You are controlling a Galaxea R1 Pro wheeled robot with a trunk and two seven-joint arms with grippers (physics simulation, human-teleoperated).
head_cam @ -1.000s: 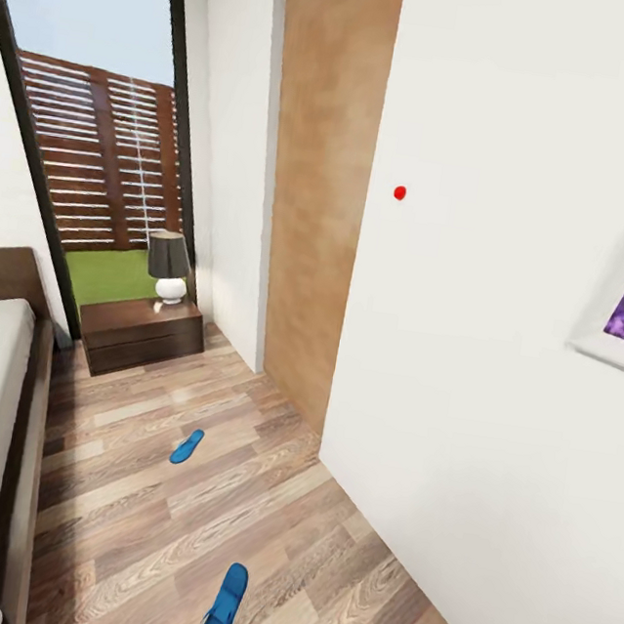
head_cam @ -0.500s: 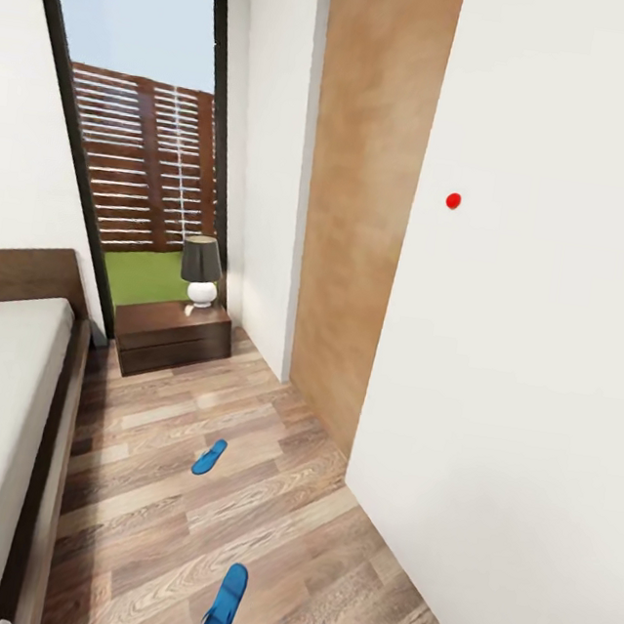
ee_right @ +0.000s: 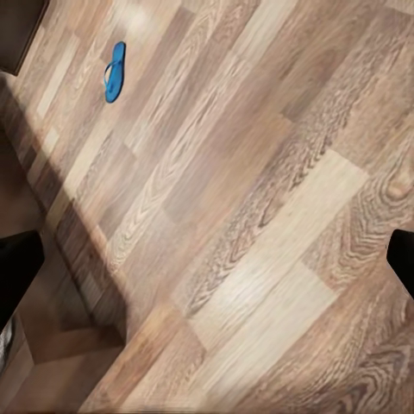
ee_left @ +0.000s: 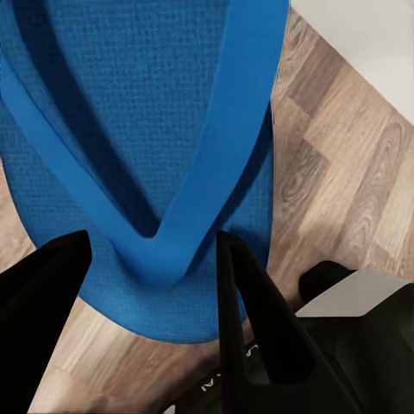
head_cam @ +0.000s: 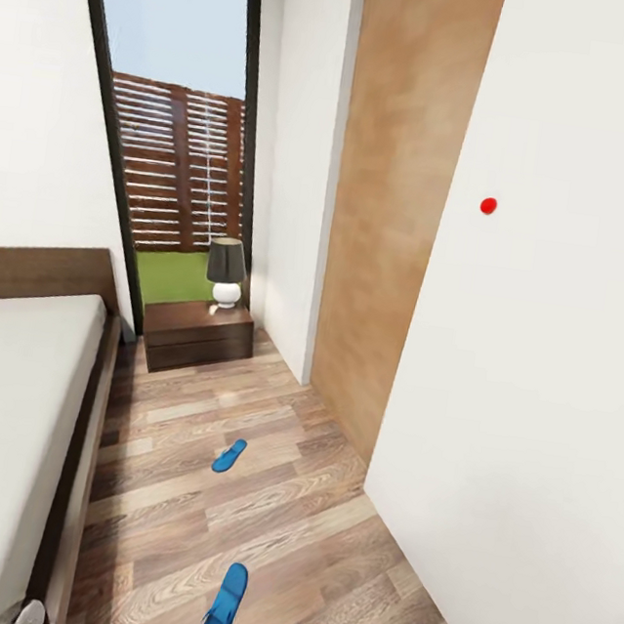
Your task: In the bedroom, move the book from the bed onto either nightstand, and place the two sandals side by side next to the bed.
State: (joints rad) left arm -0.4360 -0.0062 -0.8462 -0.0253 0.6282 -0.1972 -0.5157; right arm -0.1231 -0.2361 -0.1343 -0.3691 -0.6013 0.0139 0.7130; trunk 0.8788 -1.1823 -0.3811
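Blue sandal [ee_left: 164,129] sits clamped in the left gripper [ee_left: 151,259], low centre in the head view; its mate [head_cam: 228,456] lies mid-floor, apart from the bed [head_cam: 1,429]. Right gripper [ee_right: 207,259] jaws are spread, empty. Pairing the sandals seems unfinished; the book's state is unknown.

The bed [head_cam: 11,430] runs off the head view's left edge, the nearer sandal [head_cam: 224,606] is cut by its bottom edge, and the right gripper's fingers [ee_right: 17,276] barely enter their picture's sides.
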